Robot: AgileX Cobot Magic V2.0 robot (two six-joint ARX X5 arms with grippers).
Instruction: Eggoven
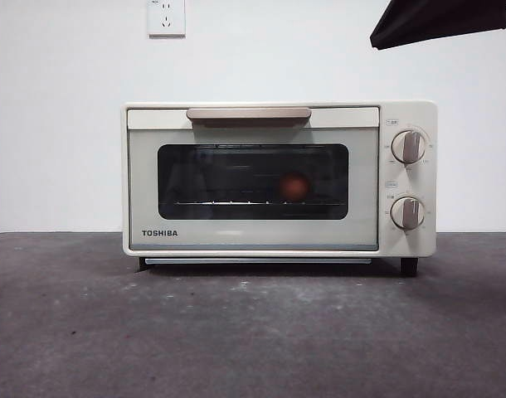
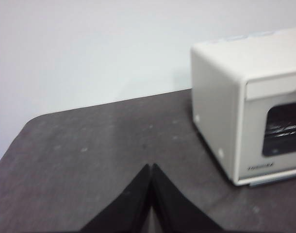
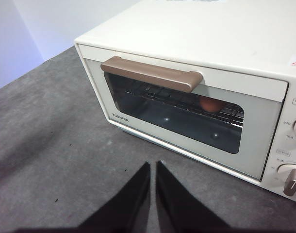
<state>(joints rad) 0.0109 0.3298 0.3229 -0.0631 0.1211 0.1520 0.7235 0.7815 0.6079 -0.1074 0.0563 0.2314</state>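
Front view gave me the toaster oven (image 1: 278,178) square on, standing on the dark grey table (image 1: 236,332) against a white wall, its door shut and the tan handle (image 1: 249,114) running along the top of the door. Through the dark glass window (image 1: 253,181) I could make out the egg (image 1: 295,187), reddish-brown, sitting on the wire rack (image 1: 228,201) inside, right of the window's middle. The two knobs (image 1: 408,147) sat one above the other on the panel to the right of the door, and a wall socket (image 1: 167,16) showed high on the wall behind. A single black arm tip (image 1: 440,21) poked in at the upper right corner, well above the oven and touching nothing.

From the right wrist view I looked down on the oven's door from in front and above. The right gripper (image 3: 153,167) hung over bare table just short of the door, its jaws nearly together with only a thin slit between them, holding nothing. The egg (image 3: 211,104) showed again through the glass, resting on the rack behind the handle's far end, near the knob side.

The left wrist view was softer, slightly blurred. The left gripper (image 2: 151,168) had its jaws pressed together at the tips, empty, over open table well off to the side of the oven (image 2: 250,107), whose plain side wall and a sliver of the window faced it.
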